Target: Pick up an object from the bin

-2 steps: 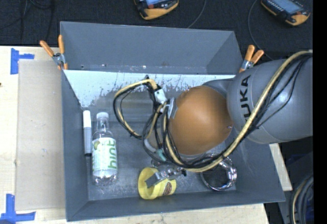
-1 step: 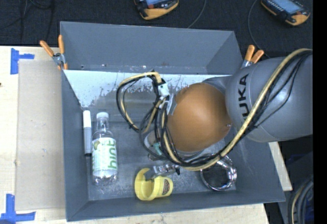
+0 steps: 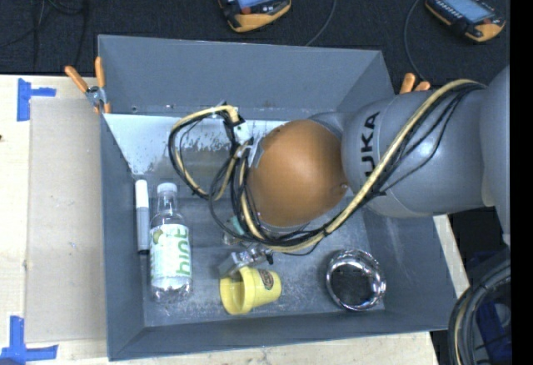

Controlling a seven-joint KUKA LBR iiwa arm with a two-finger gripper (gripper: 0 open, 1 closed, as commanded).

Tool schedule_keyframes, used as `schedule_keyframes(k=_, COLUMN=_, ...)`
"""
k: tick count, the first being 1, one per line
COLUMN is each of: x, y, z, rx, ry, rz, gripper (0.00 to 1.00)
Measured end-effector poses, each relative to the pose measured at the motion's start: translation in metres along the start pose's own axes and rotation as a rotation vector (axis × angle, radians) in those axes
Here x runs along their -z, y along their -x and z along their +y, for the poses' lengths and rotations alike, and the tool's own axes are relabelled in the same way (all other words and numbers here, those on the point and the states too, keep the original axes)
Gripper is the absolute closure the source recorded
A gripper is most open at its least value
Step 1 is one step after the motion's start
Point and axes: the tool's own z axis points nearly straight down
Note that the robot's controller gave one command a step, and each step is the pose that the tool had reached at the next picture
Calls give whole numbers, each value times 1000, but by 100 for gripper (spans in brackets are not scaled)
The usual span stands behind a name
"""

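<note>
My gripper (image 3: 248,256) comes down at the bin's front middle, mostly hidden under the arm's cover. Its metal tip sits right at the upper edge of a yellow plastic cup (image 3: 247,290), which lies on its side with its mouth facing left. I cannot tell whether they touch. A shiny metal bowl (image 3: 355,280) stands to the right of the cup, apart from the gripper.
A clear water bottle (image 3: 170,251) with a green label lies along the bin's left side, cap toward the back. A white marker (image 3: 141,215) lies just left of it by the wall. The arm and its cables cover the bin's middle and right.
</note>
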Motion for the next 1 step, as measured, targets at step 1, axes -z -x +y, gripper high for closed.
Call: schedule_keyframes(k=1, x=197, y=35, z=40, rx=-83, ry=-6, rz=-2, gripper=100)
